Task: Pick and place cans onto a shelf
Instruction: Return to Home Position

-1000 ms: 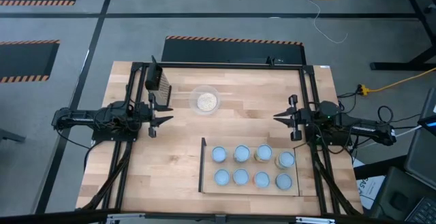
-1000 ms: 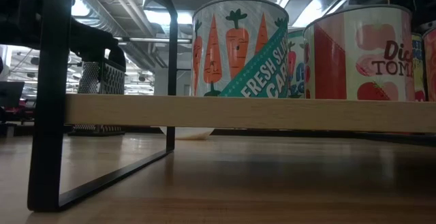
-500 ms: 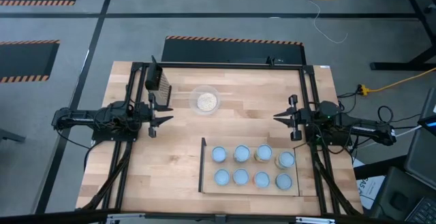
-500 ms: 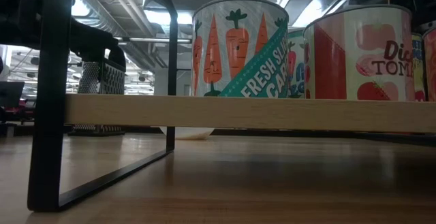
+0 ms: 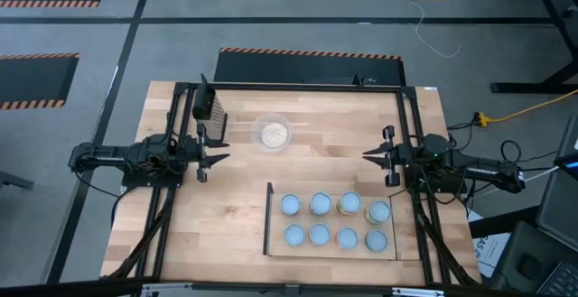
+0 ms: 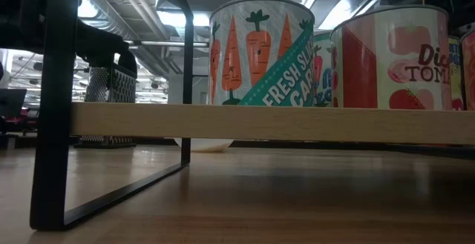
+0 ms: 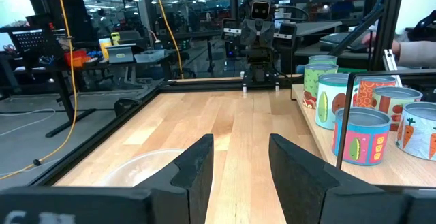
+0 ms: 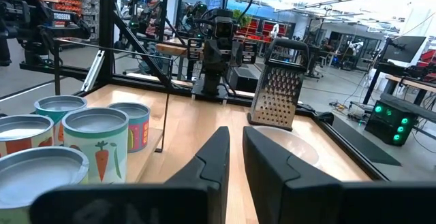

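No change noted: eight cans stand on the shelf. My left gripper is parted and empty, my right gripper narrowly parted and empty. I judge placing complete.

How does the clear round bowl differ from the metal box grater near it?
The clear round bowl is low, wide and see-through; the metal box grater is tall, narrow and opaque. The bowl holds something pale; the grater has perforated faces. Both stand upright on the wooden table near the left tool.
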